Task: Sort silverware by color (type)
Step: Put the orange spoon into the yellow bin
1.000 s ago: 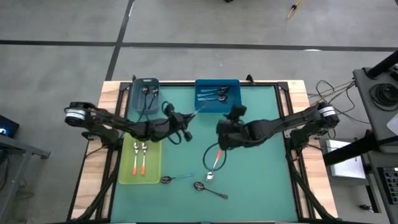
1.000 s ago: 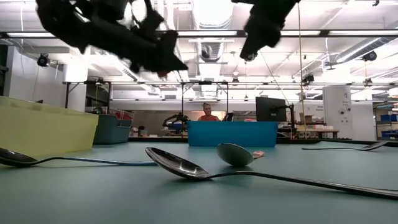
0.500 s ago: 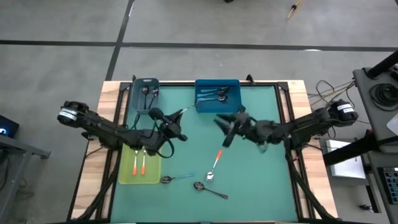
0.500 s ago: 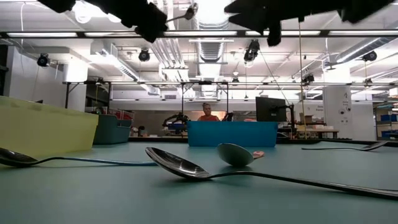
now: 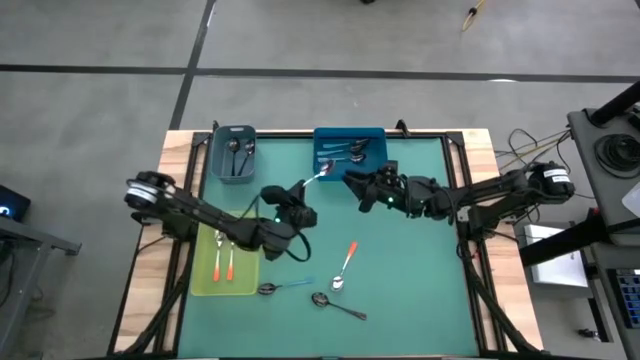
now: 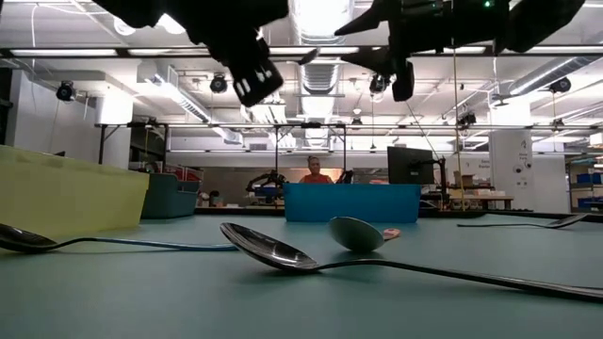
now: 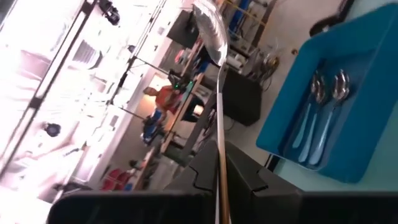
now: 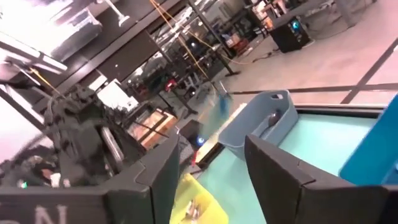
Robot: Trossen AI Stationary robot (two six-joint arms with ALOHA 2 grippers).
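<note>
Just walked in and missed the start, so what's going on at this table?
Two dark robot arms are sorting small spoons into bins. The left gripper holds a light-blue-handled spoon aloft near the blue bin, where similar spoons lie. The right gripper hangs open and empty beside it. Orange-handled spoons sit in the yellow-green tray; three spoons, one orange-handled, remain on the green mat.

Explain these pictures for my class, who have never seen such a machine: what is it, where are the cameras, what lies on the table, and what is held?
Two dark robot arms work at a green table. One camera looks straight down, one sits at table height, one rides each wrist. The left claw, shut, holds a spoon up toward the blue bin. The right claw hangs open and empty. Three spoons lie loose; more sit in the blue, grey and yellow-green bins.
</note>
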